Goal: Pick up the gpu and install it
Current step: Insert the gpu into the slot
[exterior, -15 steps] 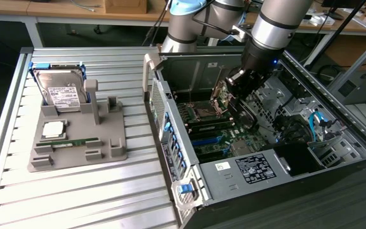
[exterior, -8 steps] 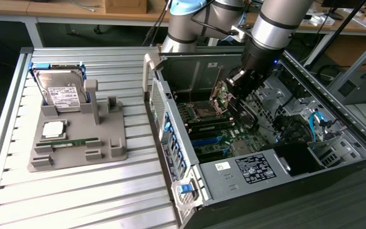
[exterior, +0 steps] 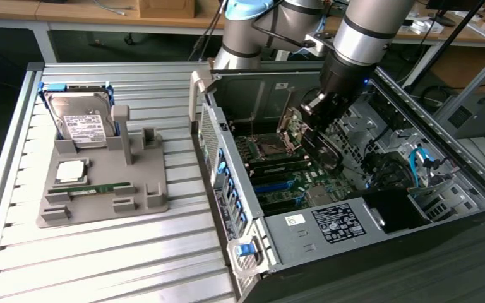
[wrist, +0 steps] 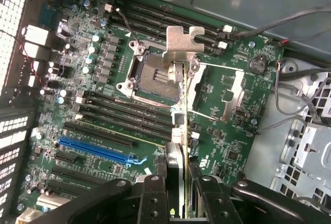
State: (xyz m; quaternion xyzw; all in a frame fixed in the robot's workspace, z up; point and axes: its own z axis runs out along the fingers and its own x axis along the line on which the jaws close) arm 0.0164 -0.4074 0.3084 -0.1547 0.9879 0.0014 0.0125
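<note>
Robot arm reaching down into an open computer case (exterior: 310, 252), mid-way through installing the gpu (exterior: 320, 148). The gripper (exterior: 323, 107) is pinching the card between its two fingers (wrist: 155, 193), one on each face. The card hangs on edge above the motherboard (wrist: 232, 146), apart from it. Its silvery bracket (wrist: 182, 40) is at the end farthest from the gripper.

The pick-up looks done and the card is being carried to its place, not yet seated. The blue expansion slot (wrist: 98, 149) and the dark slots beside it lie off to one side of the card's edge. Seating it would call for the bottom edge lined up over a slot and the bracket facing the case's rear wall.

The CPU socket (wrist: 147, 71) sits just beneath the card. Loose cables (wrist: 295, 79) run along the case's edge, well apart from the card.

On the exterior view's left, on the slatted table (exterior: 99, 265), a grey holder (exterior: 99, 202) keeps a hard drive (exterior: 81, 120) and a green memory stick (exterior: 91, 187).
</note>
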